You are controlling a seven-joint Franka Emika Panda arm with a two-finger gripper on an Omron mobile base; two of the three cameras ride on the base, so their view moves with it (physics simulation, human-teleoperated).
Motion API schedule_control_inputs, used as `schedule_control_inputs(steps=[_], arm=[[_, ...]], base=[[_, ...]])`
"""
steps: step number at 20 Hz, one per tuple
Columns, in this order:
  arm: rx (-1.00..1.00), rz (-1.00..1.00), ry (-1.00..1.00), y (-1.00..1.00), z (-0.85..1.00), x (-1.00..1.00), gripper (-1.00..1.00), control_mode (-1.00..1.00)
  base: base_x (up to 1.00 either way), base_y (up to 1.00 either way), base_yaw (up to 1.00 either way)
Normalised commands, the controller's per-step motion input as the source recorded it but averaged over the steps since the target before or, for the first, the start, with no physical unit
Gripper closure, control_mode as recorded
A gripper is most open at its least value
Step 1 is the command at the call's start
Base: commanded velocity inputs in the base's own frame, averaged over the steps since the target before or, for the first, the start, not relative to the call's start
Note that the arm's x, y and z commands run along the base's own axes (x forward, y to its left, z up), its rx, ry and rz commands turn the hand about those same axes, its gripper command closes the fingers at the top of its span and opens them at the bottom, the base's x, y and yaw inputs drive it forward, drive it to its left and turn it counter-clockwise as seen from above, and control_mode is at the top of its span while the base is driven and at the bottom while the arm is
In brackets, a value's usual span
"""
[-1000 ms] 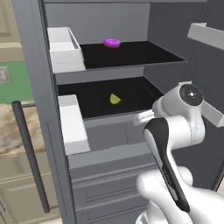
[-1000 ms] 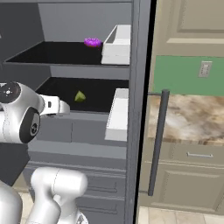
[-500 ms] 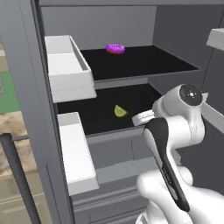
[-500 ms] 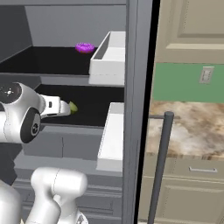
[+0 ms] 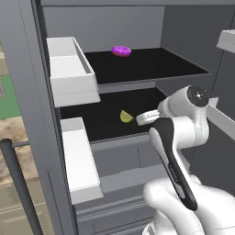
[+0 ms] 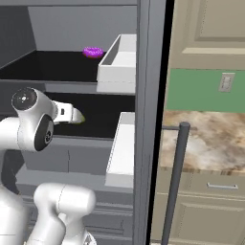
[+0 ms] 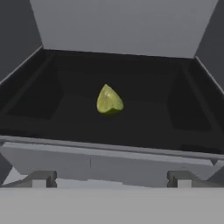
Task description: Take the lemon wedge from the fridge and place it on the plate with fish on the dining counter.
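While the fridge (image 5: 27, 69) stands with its doors swung wide, the left base view shows, from the left, a long dark handle (image 5: 18, 183) low at the edge, then two white door bins (image 5: 69, 69) stacked one above the other on the open left door. Next comes the black upper shelf (image 5: 151, 66) with a purple-magenta lumpy item (image 5: 121, 50) near its back, and below it the lower black shelf (image 5: 101, 121), where the lemon wedge (image 5: 125, 116) lies alone toward the middle. Just right of the wedge, the white arm (image 5: 183, 124) reaches in toward that shelf — its wrist end sits close beside the fruit without touching it.

From the right base view, the arm comes first, the wedge (image 6: 80, 118) peeking past its tip, then the right door's bins (image 6: 119, 62), and further right the dining counter (image 6: 210, 143) with its marbled top.

Seen from the hand, the wedge (image 7: 109, 100) rests on the dark shelf floor, centred ahead of the gripper (image 7: 111, 178); the two fingertips (image 7: 39, 178) stand far apart with nothing between them — the wedge is well beyond them.
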Motion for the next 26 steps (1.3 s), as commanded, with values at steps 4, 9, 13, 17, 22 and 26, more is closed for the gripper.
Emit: schedule_control_inputs(steps=[4, 9, 13, 17, 22, 26], arm=[[0.22, -0.04, 0.00, 0.03, 0.00, 0.66, -1.00, -1.00], [0.05, -0.09, 0.05, 0.04, 0.00, 0.39, -1.00, -1.00], [0.00, 0.00, 0.08, 0.21, -0.09, 0.16, -1.00, -1.00], [0.00, 0.00, 0.04, 0.23, -0.18, 0.28, -1.00, -1.00], [0.00, 0.00, 0.02, 0.05, -0.26, 0.15, -1.00, -1.00], [-0.01, 0.00, 0.00, 0.01, -0.37, 0.31, -1.00, -1.00]], base=[[0.00, 0.00, 0.00], [0.00, 0.00, 0.00], [0.00, 0.00, 0.00], [0.00, 0.00, 0.00], [0.00, 0.00, 0.00], [0.00, 0.00, 0.00]])
